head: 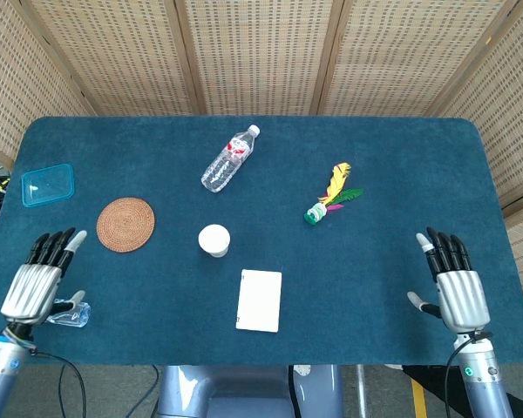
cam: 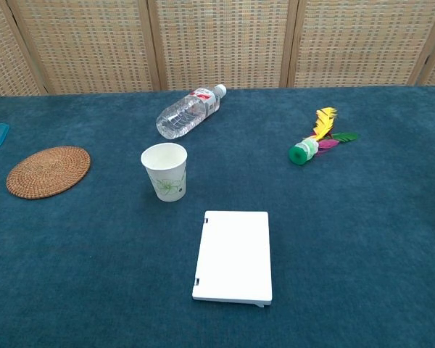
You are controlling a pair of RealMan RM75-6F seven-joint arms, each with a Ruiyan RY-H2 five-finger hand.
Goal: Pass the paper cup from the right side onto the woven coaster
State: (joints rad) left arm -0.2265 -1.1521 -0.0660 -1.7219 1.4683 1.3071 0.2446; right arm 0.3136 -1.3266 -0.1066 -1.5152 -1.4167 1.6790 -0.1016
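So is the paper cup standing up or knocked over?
Standing up: the cup sits on its base, open mouth facing up.

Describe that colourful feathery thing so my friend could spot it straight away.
On the blue table, look right of centre, well right of the paper cup. The feather shuttlecock lies on its side, with a green base and yellow, pink and green feathers, the only multicoloured thing there.

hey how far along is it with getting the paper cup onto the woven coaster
Nothing looks done: the paper cup stands upright on the blue cloth, apart from the woven coaster, which is bare. Nothing is in hand: the left hand and right hand sit open near the table's front corners. Left to do: grasp the cup, carry it across, and set it on the coaster.
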